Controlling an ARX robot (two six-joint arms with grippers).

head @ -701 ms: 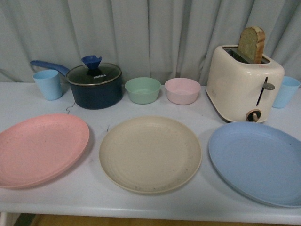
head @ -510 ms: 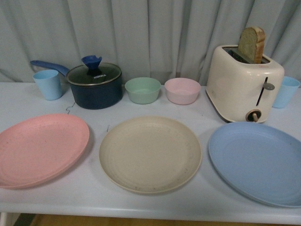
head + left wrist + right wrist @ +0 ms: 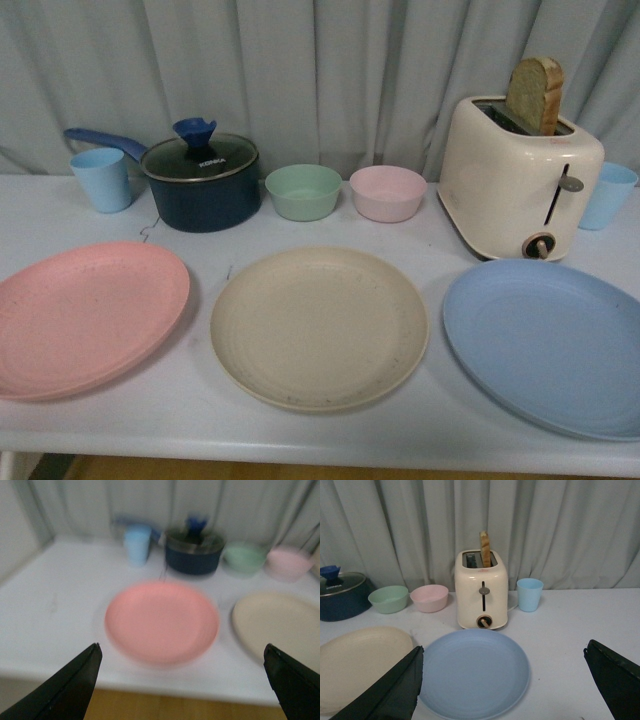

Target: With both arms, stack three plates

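Note:
Three plates lie side by side along the table's front: a pink plate (image 3: 85, 315) on the left, a cream plate (image 3: 318, 325) in the middle and a light blue plate (image 3: 550, 345) on the right. No arm shows in the front view. The blurred left wrist view has the pink plate (image 3: 162, 621) ahead of my left gripper (image 3: 182, 655), which is open and empty, short of the table edge. In the right wrist view the blue plate (image 3: 475, 672) lies ahead of my open, empty right gripper (image 3: 502, 657), with the cream plate (image 3: 360, 662) beside it.
Behind the plates stand a blue cup (image 3: 102, 179), a dark lidded pot (image 3: 200, 180), a green bowl (image 3: 303, 191), a pink bowl (image 3: 388, 192), a cream toaster (image 3: 518, 180) holding bread, and a second blue cup (image 3: 607, 195). Grey curtains hang behind the table.

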